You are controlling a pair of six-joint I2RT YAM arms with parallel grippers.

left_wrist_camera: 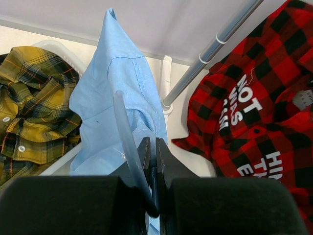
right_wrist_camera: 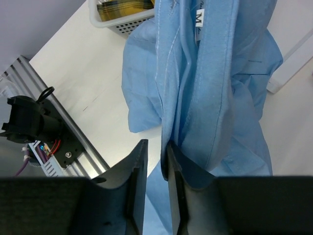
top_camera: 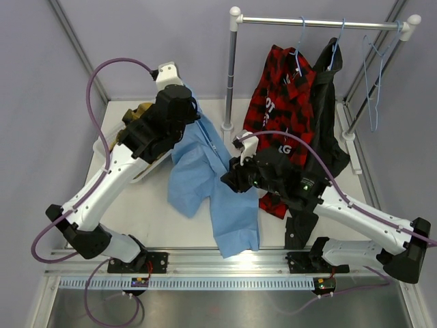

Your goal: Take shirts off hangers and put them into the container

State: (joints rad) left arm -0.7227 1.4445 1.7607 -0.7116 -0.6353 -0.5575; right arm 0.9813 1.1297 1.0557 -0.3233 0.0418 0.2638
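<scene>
The light blue shirt (top_camera: 205, 178) (right_wrist_camera: 210, 73) hangs from my left gripper (top_camera: 191, 119) and trails onto the table. In the left wrist view that gripper (left_wrist_camera: 152, 142) is shut on the pale-blue wire hanger (left_wrist_camera: 122, 127) inside the shirt (left_wrist_camera: 117, 98). My right gripper (top_camera: 229, 179) (right_wrist_camera: 155, 144) is at the shirt's right edge. It is open by a narrow gap, with a fold of blue cloth lying against its right finger. The white container (top_camera: 156, 167) (left_wrist_camera: 54, 46) (right_wrist_camera: 122, 22) at the left holds the yellow-and-black plaid shirt (top_camera: 140, 111) (left_wrist_camera: 34, 98).
The red-and-black plaid shirt (top_camera: 280, 96) (left_wrist_camera: 254, 98) and the black shirt (top_camera: 324, 116) hang on hangers from the metal rail (top_camera: 321, 24). An empty hanger (top_camera: 374, 75) hangs at the rail's right end. The rail's left post (top_camera: 231, 82) (left_wrist_camera: 210, 51) stands just behind the blue shirt.
</scene>
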